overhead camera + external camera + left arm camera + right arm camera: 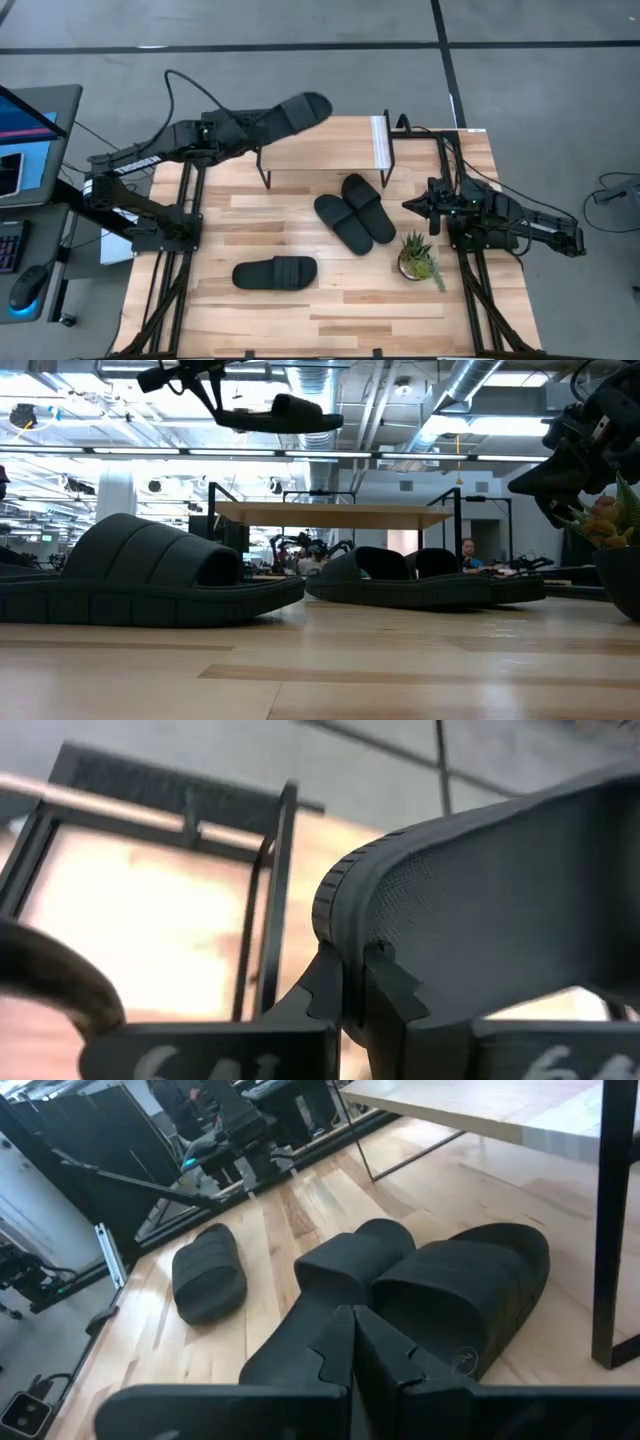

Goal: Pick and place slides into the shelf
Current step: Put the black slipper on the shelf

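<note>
My left gripper (240, 128) is shut on one black slide (285, 113) and holds it in the air over the shelf's far left corner. The shelf (320, 150), a light plank on thin black legs with a white strip (378, 145), stands at the table's far edge. Two slides (355, 210) lie side by side on their soles in front of it. Another slide (275, 272) lies nearer the near edge, also seen in the low view (140, 575). My right gripper (410, 205) is shut and hovers just right of the pair (430, 1285). My left gripper pinches the slide's sole rim (350, 945) at one end between its two fingers (325, 982). It comes from the table's left, slanting down. The slide (285, 415) is lifted clear, about level, high above the shelf top (330, 513), reaching away from the fingers.
A small potted plant (418, 258) stands on the table below my right gripper, near the right edge. A desk with a screen, keyboard and mouse (28, 285) sits left of the table. Bare wood lies between the single slide and the pair.
</note>
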Controlling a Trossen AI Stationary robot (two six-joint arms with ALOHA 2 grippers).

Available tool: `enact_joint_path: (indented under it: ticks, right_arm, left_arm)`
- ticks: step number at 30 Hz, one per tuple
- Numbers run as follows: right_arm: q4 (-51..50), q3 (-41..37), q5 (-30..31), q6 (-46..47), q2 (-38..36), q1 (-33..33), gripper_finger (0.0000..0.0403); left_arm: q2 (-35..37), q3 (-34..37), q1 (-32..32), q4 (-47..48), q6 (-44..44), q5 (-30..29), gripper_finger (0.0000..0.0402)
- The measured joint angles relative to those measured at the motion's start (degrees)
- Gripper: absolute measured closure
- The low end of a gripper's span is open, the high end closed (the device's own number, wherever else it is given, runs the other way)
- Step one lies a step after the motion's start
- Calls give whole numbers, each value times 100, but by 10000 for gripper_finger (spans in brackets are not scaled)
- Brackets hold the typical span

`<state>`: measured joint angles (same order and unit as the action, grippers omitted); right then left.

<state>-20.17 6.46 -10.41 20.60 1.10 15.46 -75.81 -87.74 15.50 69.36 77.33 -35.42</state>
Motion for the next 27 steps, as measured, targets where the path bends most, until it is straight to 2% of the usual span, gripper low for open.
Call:
enact_joint_path:
  ticks: [3, 9, 19, 24, 27]
  right_arm:
    - [-2, 0, -4, -2, 0, 0, 403]
    - [-11, 0, -6, -4, 1, 0, 403]
    - [-31, 0, -6, -7, 2, 0, 403]
    - [-39, 0, -4, -7, 2, 0, 403]
    - [-39, 0, -4, -5, 2, 0, 403]
  left_arm:
    - [1, 0, 1, 236, 232, 279, 401]
    - [-49, -4, -255, 428, 804, 350, 401]
    - [-613, -4, -1280, 712, 2997, -259, 401]
    - [-873, -4, -1734, 848, 4181, -377, 401]
    - [-1009, -4, -1919, 616, 4445, -441, 401]
